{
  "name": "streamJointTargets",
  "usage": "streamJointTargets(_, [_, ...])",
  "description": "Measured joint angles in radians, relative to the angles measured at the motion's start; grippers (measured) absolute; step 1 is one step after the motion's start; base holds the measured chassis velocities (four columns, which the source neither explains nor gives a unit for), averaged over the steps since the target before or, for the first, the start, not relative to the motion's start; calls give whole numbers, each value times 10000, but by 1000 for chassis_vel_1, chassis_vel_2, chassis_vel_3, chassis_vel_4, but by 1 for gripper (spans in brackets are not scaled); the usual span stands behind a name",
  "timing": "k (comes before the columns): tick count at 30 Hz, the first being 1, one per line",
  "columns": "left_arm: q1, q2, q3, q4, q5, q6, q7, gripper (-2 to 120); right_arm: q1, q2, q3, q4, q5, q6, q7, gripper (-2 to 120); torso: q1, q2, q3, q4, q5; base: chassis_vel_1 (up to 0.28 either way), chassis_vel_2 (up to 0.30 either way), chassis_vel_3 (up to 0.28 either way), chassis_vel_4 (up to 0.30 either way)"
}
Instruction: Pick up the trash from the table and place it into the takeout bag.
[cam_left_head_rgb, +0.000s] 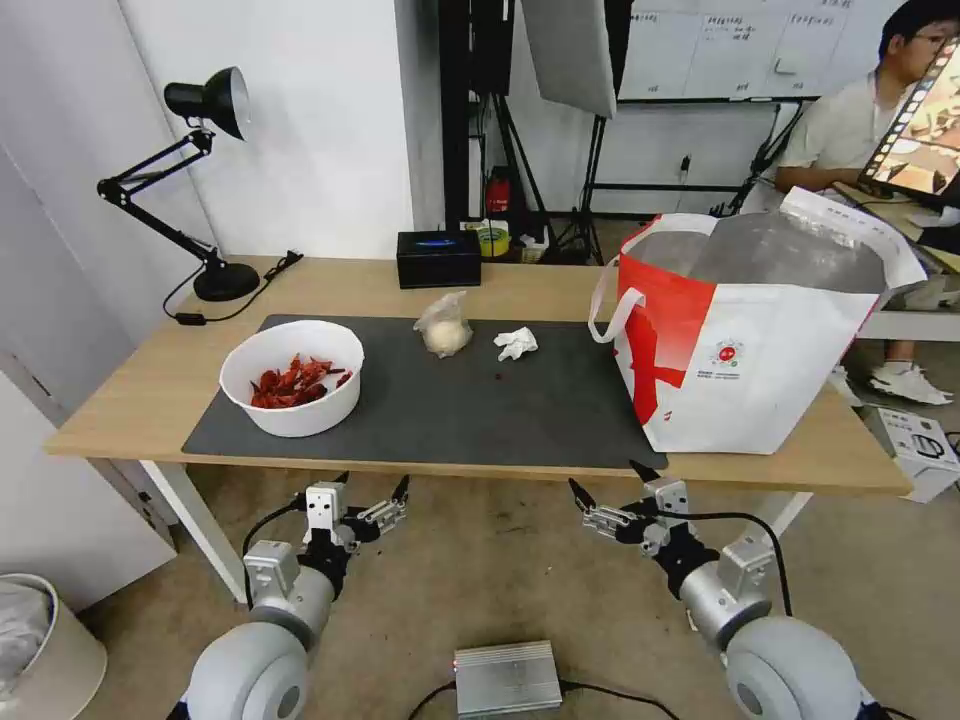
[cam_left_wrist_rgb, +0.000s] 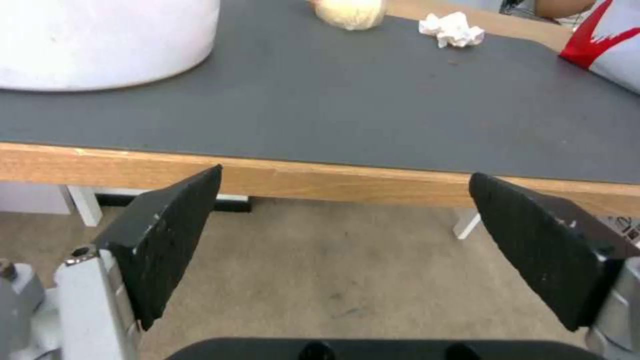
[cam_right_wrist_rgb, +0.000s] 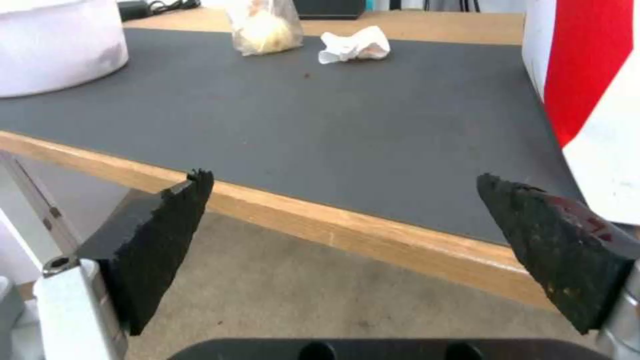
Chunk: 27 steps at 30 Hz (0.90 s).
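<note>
Nothing appears to have gone into the large red-and-white takeout bag with silver foil lining (cam_left_head_rgb: 745, 330) yet; it stands open at the right end of the long light-wood bench (cam_left_head_rgb: 130, 390), and what lies inside cannot be seen. Three pieces of trash sit on the dark grey mat (cam_left_head_rgb: 470, 410): a white round bowl of red shells (cam_left_head_rgb: 292, 377) at the left, a small clear bag with a whitish lump (cam_left_head_rgb: 443, 325) near the middle, and a crumpled white tissue (cam_left_head_rgb: 516, 343) just beside it. All are left to collect. The left tool (cam_left_head_rgb: 372, 490) and the right tool (cam_left_head_rgb: 603, 480) both hang just in front of the bench's front edge, jaws spread wide and empty. A black desk lamp (cam_left_head_rgb: 200, 170) and a black rectangular box (cam_left_head_rgb: 438, 258) stand at the back, over a beige floor.
</note>
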Motion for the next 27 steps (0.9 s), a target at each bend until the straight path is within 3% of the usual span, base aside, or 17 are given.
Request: streamJointTargets(27, [377, -83, -270, -137, 749, -400, 7, 100, 63, -22, -57, 298, 418, -51, 407, 100, 0, 0, 0, 0, 0, 0, 0, 0, 0])
